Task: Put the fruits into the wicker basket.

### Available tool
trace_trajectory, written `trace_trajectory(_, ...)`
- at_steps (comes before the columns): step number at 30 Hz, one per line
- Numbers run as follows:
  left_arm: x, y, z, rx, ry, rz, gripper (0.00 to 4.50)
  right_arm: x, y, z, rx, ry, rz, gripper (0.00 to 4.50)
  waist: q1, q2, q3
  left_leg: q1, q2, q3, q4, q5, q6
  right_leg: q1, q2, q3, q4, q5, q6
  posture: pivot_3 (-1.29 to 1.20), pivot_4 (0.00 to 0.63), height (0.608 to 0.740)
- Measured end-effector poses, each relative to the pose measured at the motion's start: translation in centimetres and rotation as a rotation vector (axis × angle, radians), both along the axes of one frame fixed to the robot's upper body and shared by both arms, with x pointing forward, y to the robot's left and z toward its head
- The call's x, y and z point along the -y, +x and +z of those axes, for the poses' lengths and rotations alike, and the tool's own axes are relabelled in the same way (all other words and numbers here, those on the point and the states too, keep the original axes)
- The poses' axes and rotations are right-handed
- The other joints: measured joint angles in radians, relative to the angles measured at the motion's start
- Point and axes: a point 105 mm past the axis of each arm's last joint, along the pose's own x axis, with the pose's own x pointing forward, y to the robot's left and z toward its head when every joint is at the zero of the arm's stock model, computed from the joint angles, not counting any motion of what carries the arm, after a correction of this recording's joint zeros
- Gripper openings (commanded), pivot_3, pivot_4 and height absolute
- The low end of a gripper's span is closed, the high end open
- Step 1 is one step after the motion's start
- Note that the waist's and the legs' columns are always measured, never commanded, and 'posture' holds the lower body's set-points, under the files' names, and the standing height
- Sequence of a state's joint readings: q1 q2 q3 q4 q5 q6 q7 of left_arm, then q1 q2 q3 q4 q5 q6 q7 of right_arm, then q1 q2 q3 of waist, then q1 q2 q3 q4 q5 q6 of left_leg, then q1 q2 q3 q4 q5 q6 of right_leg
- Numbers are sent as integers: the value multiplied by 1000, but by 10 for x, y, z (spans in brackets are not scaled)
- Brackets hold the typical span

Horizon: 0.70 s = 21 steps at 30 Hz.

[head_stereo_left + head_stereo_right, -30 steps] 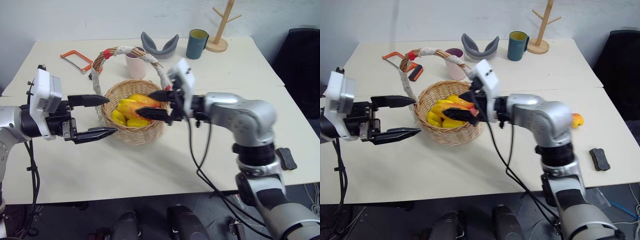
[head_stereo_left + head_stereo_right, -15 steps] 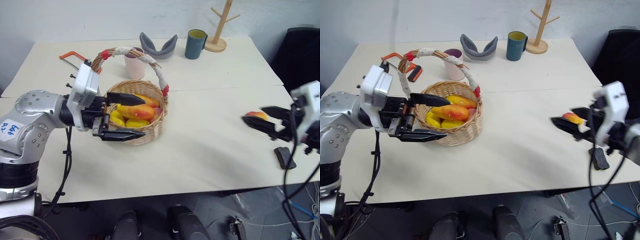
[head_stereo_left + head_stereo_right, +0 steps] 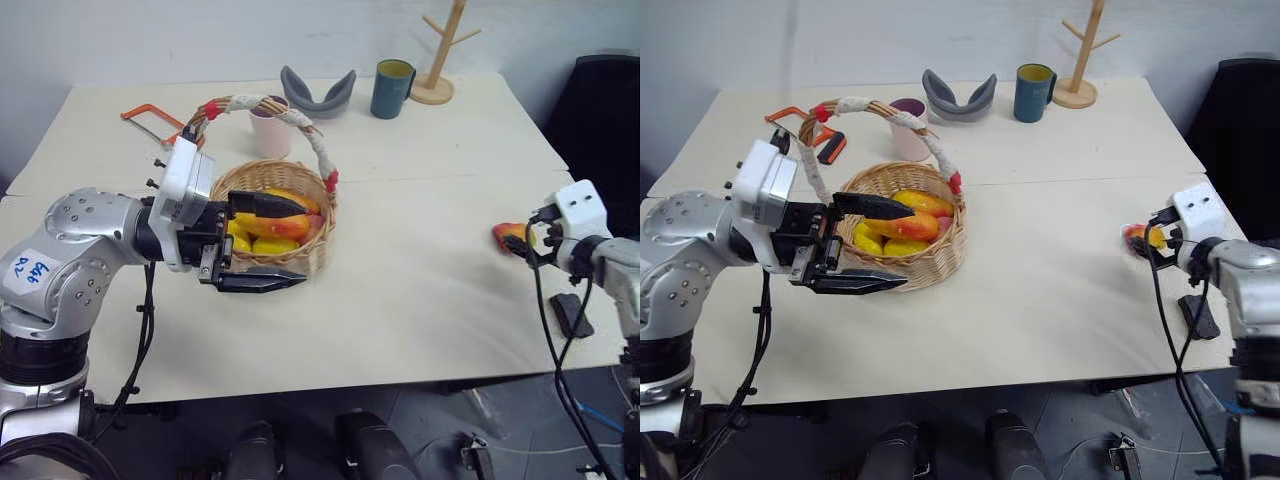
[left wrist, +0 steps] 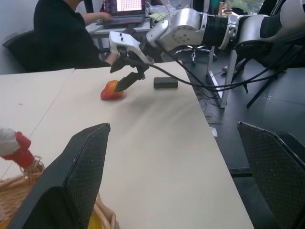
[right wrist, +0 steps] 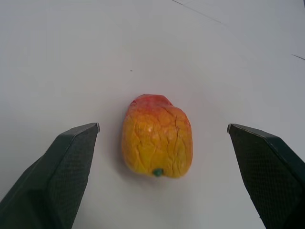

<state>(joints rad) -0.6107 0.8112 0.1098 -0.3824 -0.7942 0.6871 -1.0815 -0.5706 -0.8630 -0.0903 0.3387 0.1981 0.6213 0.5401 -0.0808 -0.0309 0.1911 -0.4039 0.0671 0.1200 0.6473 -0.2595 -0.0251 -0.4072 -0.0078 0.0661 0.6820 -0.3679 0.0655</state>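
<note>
Item: small glossy red-and-yellow toy fruit, far right, table.
Handling: likely light, rigid, slippery; grip across middle.
Right gripper: wide open, empty, straddling it.
Left gripper: open, empty, at round tan wicker basket.

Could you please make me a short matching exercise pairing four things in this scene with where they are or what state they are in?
Column one:
1. red-and-yellow toy fruit
2. round tan wicker basket
3. tall teal mug
4. small flat black block

Column two:
A. holds several yellow and orange fruits
B. at the table's near right edge, close to the right arm
C. lies alone on the bare table between the open fingers of the right gripper
D. stands at the far edge beside the wooden peg stand

Pairs: 1-C, 2-A, 3-D, 4-B
</note>
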Motion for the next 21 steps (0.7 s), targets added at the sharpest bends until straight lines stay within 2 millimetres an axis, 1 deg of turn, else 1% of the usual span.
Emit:
trace_trajectory(3,-2,-2,2,5,1,19,4500,3,12,-11,-30,-11,-30,4461,-1,0,0,0,0,0,0,0,0,0,0,0,0,0,0,0,150,740)
trace_trajectory(5,-3,-3,5,20,-2,30,4500,6,18,-17,-43,15,-58,4461,-2,0,0,0,0,0,0,0,0,0,0,0,0,0,0,0,150,740)
trace_trajectory(8,-4,-4,6,21,0,40,4500,7,25,-18,-37,37,-70,3878,-3,0,0,0,0,0,1,0,0,0,0,0,1,0,0,0,150,740)
trace_trajectory(10,-4,-4,6,18,3,47,4500,5,27,-19,-34,50,-59,3117,-3,0,0,0,0,0,1,0,0,0,0,0,1,0,0,0,150,740)
trace_trajectory(11,-5,-3,6,17,4,53,4500,4,27,-20,-34,53,-52,2913,-3,0,0,0,0,0,1,0,0,0,0,0,1,0,0,0,150,740)
trace_trajectory(12,-7,-3,6,17,5,62,4500,3,28,-20,-33,57,-42,2520,-3,0,0,0,0,0,1,0,0,0,0,0,1,0,0,0,150,740)
trace_trajectory(13,-8,-3,6,15,8,70,4500,2,27,-20,-32,61,-33,2275,-3,0,0,0,0,0,1,0,0,0,0,0,1,0,0,0,150,740)
trace_trajectory(14,-10,-3,6,15,8,78,4500,1,27,-20,-33,66,-24,2151,-3,0,0,0,0,0,1,0,0,0,0,0,1,0,0,0,150,740)
trace_trajectory(15,-11,-2,6,16,6,85,4500,-1,25,-21,-35,74,-9,2145,-3,0,0,0,0,0,1,0,0,0,0,-1,1,0,0,0,150,740)
trace_trajectory(16,-14,-1,6,16,3,100,4500,-6,21,-21,-41,91,26,2145,-2,0,0,0,0,-1,1,0,0,0,0,-1,1,0,0,0,150,740)
trace_trajectory(17,-20,0,5,6,5,128,4500,-19,12,-22,-62,122,113,2145,-1,0,0,0,0,-1,0,0,0,0,0,-1,1,0,0,0,150,740)
trace_trajectory(19,-36,5,-2,-34,5,200,4500,-56,-11,-22,-126,196,318,2145,-4,1,0,0,2,-1,-1,-1,-1,0,1,-1,2,0,0,0,150,740)
trace_trajectory(20,-46,6,-6,-54,9,242,4500,-79,-22,-18,-153,246,417,2145,-8,1,0,0,3,-1,0,-1,-1,-1,2,-1,2,0,0,0,150,740)
trace_trajectory(21,-53,7,-9,-68,19,268,4500,-96,-29,-11,-165,280,487,2145,-10,1,0,0,3,-1,0,-1,-2,-1,2,0,3,0,0,0,150,740)
